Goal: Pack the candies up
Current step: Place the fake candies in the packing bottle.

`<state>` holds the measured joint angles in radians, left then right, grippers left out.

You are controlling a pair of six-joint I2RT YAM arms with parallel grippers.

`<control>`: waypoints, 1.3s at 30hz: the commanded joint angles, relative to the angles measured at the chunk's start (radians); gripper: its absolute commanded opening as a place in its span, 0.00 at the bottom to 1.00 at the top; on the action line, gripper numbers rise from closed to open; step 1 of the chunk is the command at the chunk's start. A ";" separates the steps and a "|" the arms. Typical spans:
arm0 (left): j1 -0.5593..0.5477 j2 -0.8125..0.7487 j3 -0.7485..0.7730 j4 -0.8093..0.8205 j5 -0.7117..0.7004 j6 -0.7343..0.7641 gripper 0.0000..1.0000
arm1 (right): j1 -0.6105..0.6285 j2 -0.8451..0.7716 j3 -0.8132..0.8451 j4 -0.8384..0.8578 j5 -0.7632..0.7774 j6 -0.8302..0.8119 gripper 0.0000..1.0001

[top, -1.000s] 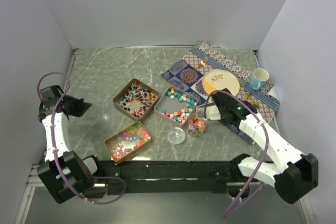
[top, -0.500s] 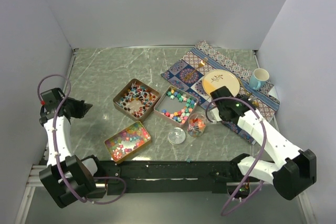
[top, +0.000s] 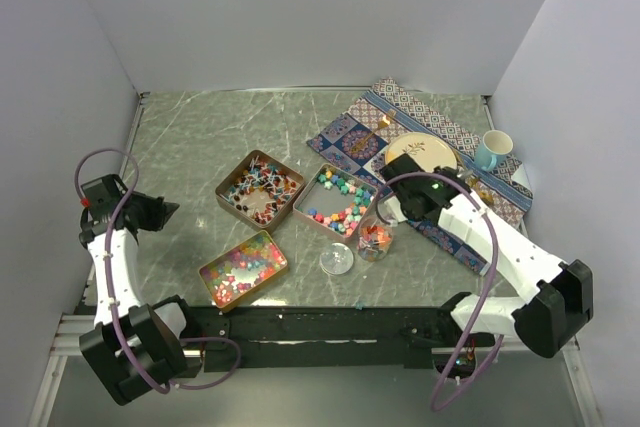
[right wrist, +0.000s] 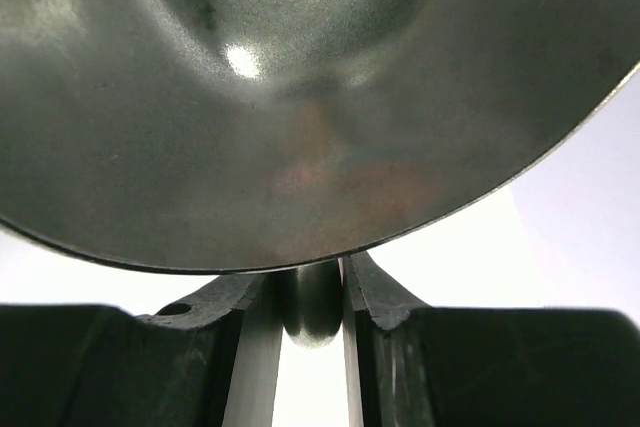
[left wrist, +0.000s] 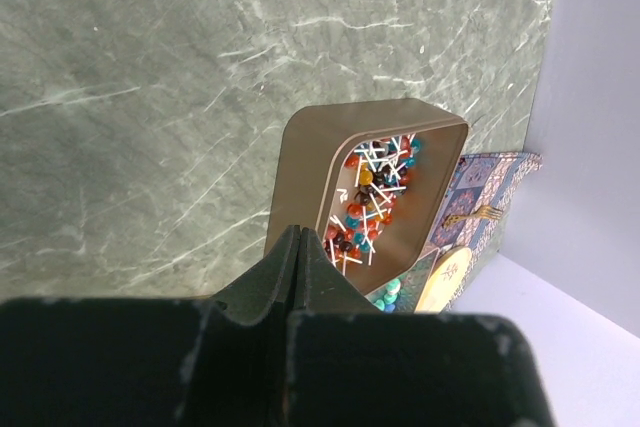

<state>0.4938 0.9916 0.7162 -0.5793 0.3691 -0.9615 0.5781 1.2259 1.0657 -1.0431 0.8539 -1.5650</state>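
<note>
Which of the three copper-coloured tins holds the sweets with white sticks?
The square copper-coloured tin farthest back on the left; the middle tin holds chunky pastel pieces, the nearest tin tiny glossy beads.

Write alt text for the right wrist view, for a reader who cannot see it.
A shiny metal scoop, its rounded bowl filling most of the frame, is clamped by its stem between the dark fingers of the right gripper at the bottom edge. Behind it shows only a plain pale background.
</note>
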 commanded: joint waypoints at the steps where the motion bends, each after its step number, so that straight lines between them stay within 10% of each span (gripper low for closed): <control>1: -0.001 -0.018 0.005 0.041 0.010 -0.009 0.01 | 0.054 -0.014 -0.001 -0.067 0.080 0.046 0.00; 39: 0.022 -0.059 -0.046 0.061 0.028 -0.028 0.01 | 0.178 0.089 0.010 -0.207 0.254 0.166 0.00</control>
<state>0.5079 0.9527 0.6743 -0.5468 0.3779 -0.9829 0.7467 1.3148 1.0637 -1.2003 1.0412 -1.4239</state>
